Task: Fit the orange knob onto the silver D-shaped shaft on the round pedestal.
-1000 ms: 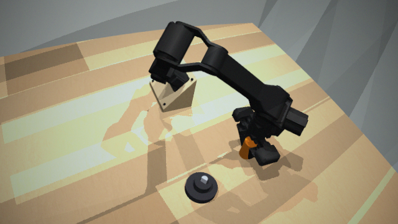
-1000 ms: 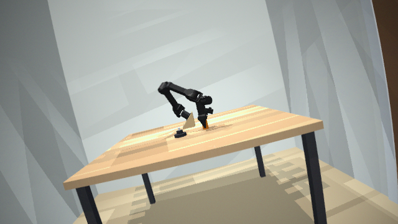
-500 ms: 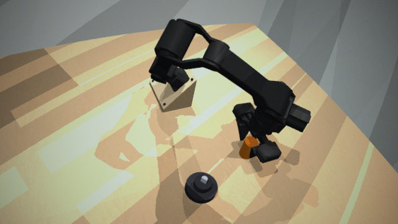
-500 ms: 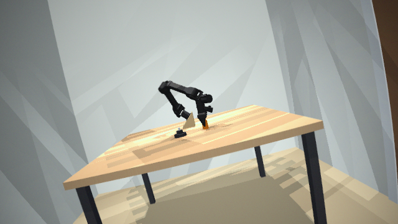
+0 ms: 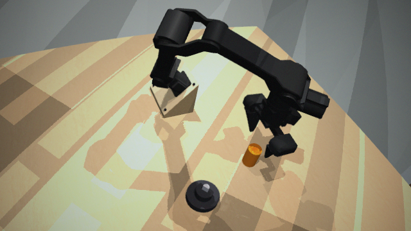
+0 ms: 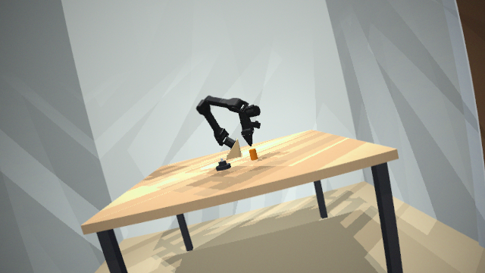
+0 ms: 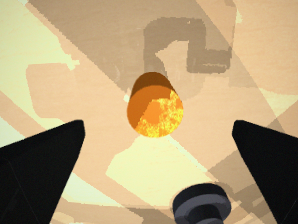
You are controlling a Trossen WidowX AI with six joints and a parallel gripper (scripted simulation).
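Note:
The orange knob [image 5: 252,155] [image 6: 253,154] [image 7: 154,111] stands upright on the table, apart from the pedestal. Its hole is underneath and hidden. My gripper [image 5: 259,143] [image 6: 251,145] [image 7: 160,127] is wide open and empty, above the knob. In the wrist view the knob shows between the two fingers, a little beyond their tips. The dark round pedestal [image 5: 202,202] [image 6: 223,167] [image 7: 186,206] stands on the table with nothing on its silver shaft [image 5: 205,187] [image 6: 221,160]. The shaft's flat side cannot be made out clearly.
The wooden table [image 5: 106,154] [image 6: 341,145] carries all of this. A beige wedge-shaped block [image 5: 186,104] [image 6: 236,150] with dark holes stands by the arm's base, behind the pedestal. Shadows of the arm fall across the table.

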